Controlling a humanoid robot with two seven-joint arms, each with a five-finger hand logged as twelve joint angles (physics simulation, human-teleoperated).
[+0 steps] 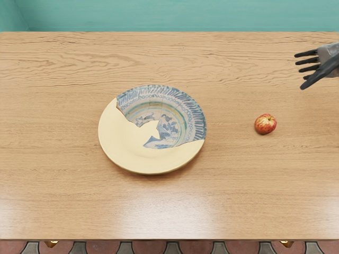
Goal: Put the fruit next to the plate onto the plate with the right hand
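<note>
A small red and yellow apple (265, 124) lies on the wooden table to the right of the plate. The plate (127, 148) is round, cream on its lower left and patterned blue and white on its upper right, and nothing lies on it. My right hand (312, 66) enters from the right edge, well above and to the right of the apple. Its dark fingers (306, 61) are spread, point left and hold nothing. The left arm does not show.
The wooden table (169, 206) fills most of the view, its front edge near the bottom. A teal wall (169, 13) runs behind its far edge.
</note>
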